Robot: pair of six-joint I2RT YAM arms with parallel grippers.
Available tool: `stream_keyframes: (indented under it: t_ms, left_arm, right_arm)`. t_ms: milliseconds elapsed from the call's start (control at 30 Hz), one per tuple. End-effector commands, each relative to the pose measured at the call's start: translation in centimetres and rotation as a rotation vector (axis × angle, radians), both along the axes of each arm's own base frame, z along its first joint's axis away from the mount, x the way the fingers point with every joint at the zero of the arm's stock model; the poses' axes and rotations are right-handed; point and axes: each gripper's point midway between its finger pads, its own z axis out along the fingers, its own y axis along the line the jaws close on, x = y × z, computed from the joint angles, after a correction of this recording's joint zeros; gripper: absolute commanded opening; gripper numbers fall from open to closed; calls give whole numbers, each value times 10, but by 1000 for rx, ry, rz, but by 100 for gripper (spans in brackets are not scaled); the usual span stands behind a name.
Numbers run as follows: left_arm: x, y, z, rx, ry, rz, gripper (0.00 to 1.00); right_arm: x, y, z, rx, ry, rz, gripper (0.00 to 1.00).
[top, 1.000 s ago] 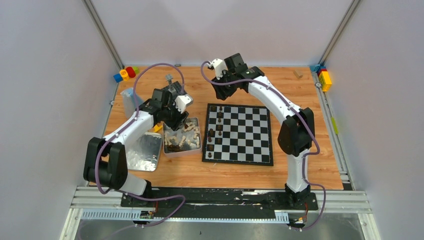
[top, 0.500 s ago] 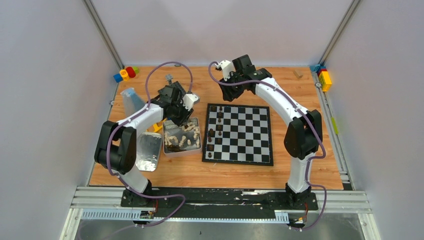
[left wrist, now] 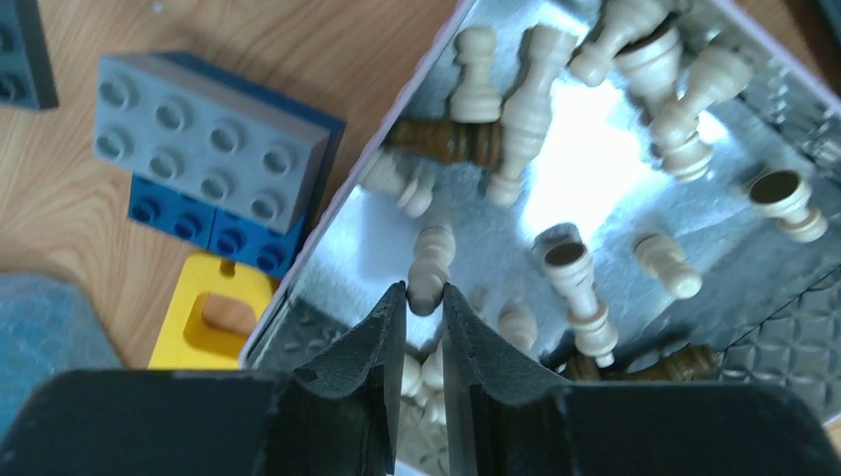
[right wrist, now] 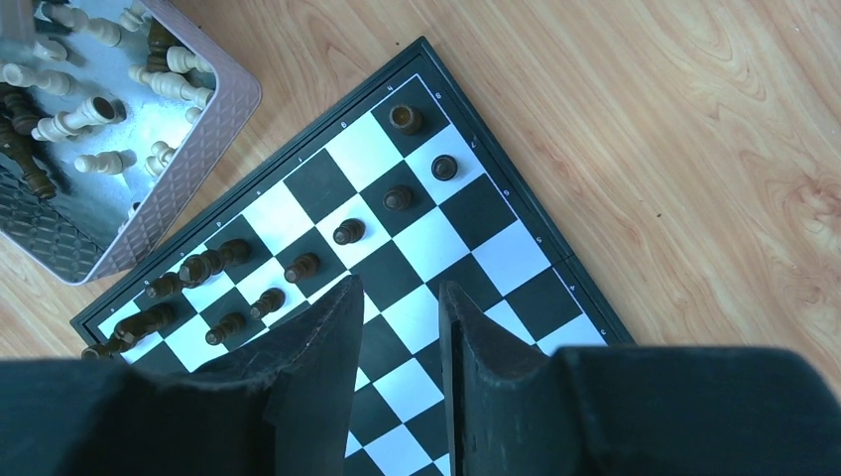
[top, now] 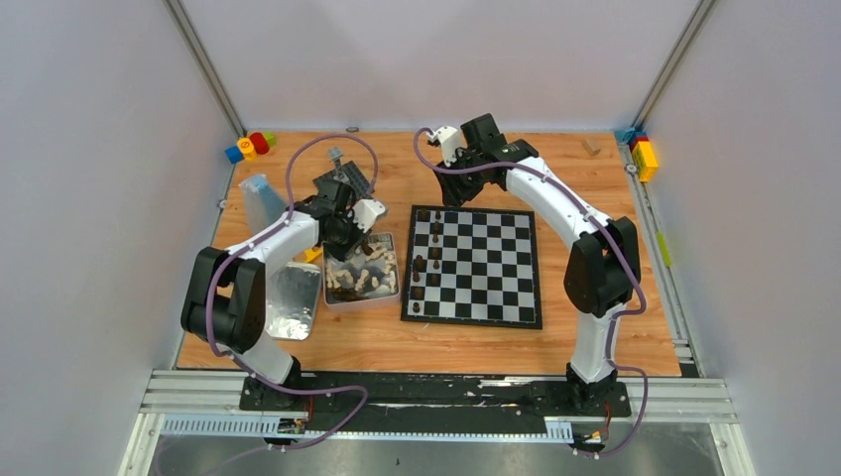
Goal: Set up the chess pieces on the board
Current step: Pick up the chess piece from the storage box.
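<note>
The board (top: pixel 496 283) lies right of centre, with several dark brown chess pieces (top: pixel 420 264) in its left columns, also seen in the right wrist view (right wrist: pixel 347 232). A metal tin (top: pixel 326 288) to the board's left holds cream and brown chess pieces (left wrist: pixel 526 109). My left gripper (top: pixel 347 240) reaches into the tin. Its jaws (left wrist: pixel 424 295) pinch the head of a cream chess piece (left wrist: pixel 431 260). My right gripper (top: pixel 459 186) hovers over the board's far left corner. Its jaws (right wrist: pixel 400 290) stand open with nothing between them, and board squares show through the gap.
A shiny tin lid (top: pixel 283 302) lies left of the tin. A grey brick (left wrist: pixel 208 139) on a blue one and a yellow brick (left wrist: pixel 203 312) sit by the tin's rim. A dark grey baseplate (top: pixel 349 177), a pale blue object (top: pixel 260 196) and coloured bricks (top: pixel 250 147) (top: pixel 643 154) line the back.
My left gripper came down into the tin and its jaws narrowed onto a cream piece. My right gripper shifted slightly right over the board's far edge, and its jaws narrowed a little.
</note>
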Motion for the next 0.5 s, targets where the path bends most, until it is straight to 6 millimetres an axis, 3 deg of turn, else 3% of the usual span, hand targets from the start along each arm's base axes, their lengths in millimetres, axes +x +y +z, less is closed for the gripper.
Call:
stream_keyframes:
  t_ms: [0,67,233,467]
  left_arm:
    - [-3,21,16,41,-34,27,27]
    - [-2,19,21,21,-42,27,31]
    - [2,-1,33,-80,-52,-3,51]
    - [15,-27,40,-181,-35,-36,57]
  right_arm:
    - [0,4,25,59,-49,7,35]
    - [-2,5,24,61,-45,10,35]
    - [-3,5,23,62,-41,13,35]
    - [-4,4,20,55,-37,13,35]
